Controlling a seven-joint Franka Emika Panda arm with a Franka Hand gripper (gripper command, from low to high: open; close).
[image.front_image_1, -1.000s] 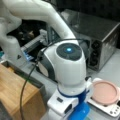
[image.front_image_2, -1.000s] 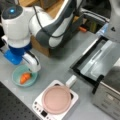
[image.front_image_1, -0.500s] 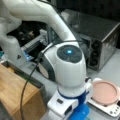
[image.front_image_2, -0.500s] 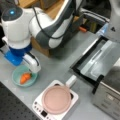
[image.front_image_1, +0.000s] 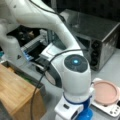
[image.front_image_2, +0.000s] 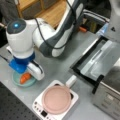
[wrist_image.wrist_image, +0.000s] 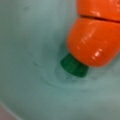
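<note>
Right under the gripper (image.front_image_2: 25, 75) an orange toy carrot (image.front_image_2: 24, 77) lies in the teal bowl (image.front_image_2: 17, 81); the gripper has just moved down. Whether its jaws grip, I cannot tell.

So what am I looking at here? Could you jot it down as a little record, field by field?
gripper: over the teal plate, at a front view's left
carrot: orange toy with a green end, lying in the plate
teal plate: on the grey table
pink pan: on a small white cooker
oven: door open, at a front view's right
</note>
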